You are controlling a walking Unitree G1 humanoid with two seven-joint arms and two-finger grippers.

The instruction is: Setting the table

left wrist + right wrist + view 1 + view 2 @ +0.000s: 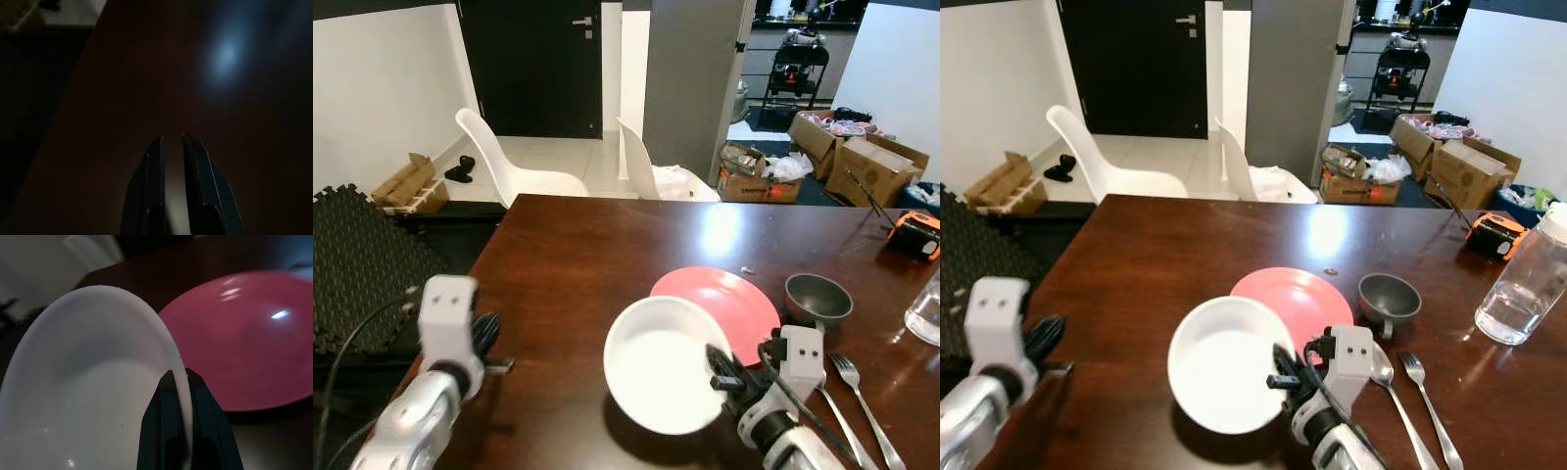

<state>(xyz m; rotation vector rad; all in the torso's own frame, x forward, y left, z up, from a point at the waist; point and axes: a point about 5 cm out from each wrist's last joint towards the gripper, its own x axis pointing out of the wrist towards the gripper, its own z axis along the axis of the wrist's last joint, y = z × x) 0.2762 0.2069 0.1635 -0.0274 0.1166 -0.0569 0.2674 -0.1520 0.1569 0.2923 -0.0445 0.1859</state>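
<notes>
A white bowl (661, 362) hangs just above the dark wooden table (568, 264), held by its rim in my right gripper (720, 370), which is shut on it. In the right wrist view the rim (178, 377) passes between the two black fingers. Behind and to the right of the bowl lies a pink plate (729, 299). A small grey cup with a handle stands right of the plate, with a spoon (1386, 377) and a fork (862, 397) in front of it. My left gripper (171, 142) hovers over the table's left edge, fingers nearly together and holding nothing.
A glass water bottle (1526, 284) stands at the table's right side, an orange tape measure (915, 233) behind it. Two white chairs (509, 166) stand at the far edge. Cardboard boxes (862, 162) lie on the floor beyond. Black foam mats (362, 255) lie left.
</notes>
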